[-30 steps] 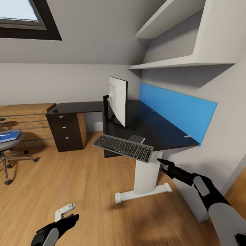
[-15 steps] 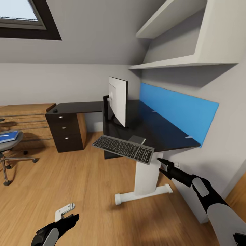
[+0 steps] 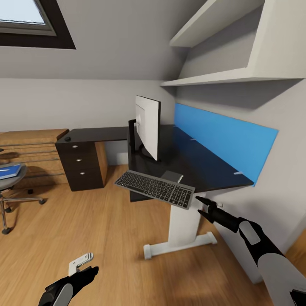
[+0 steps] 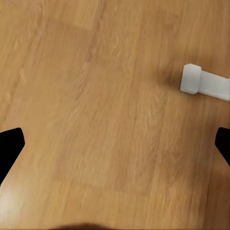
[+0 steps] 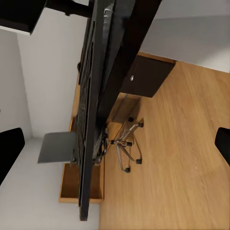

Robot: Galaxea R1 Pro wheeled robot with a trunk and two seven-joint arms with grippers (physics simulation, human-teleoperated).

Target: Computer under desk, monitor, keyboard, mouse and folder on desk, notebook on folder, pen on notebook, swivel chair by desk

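Observation:
The white-backed monitor [image 3: 147, 126] stands on the black desk [image 3: 199, 168]. The grey keyboard [image 3: 155, 189] lies tilted over the desk's front edge, partly past it; it shows edge-on in the right wrist view [image 5: 87, 100]. My right gripper [image 3: 203, 205] hovers open just right of the keyboard, below the desk edge. My left gripper [image 3: 83, 264] hangs open low over the wooden floor. A small dark mouse [image 3: 67, 138] sits on the drawer unit's top. The blue folder [image 3: 9, 170] lies on the swivel chair [image 3: 7, 191] at far left. Notebook and pen are out of view.
A dark box [image 3: 132, 135] stands behind the monitor. The desk's white leg and foot [image 3: 180, 238] rest on the floor, the foot's end [image 4: 203, 85] near my left gripper. A black drawer unit [image 3: 83, 163], a blue wall panel [image 3: 221, 138] and shelves [image 3: 221, 76] surround the desk.
The whole picture has shifted slightly, so the camera has moved a little toward the desk. Both arms hold the same poses and nothing on the desk has moved.

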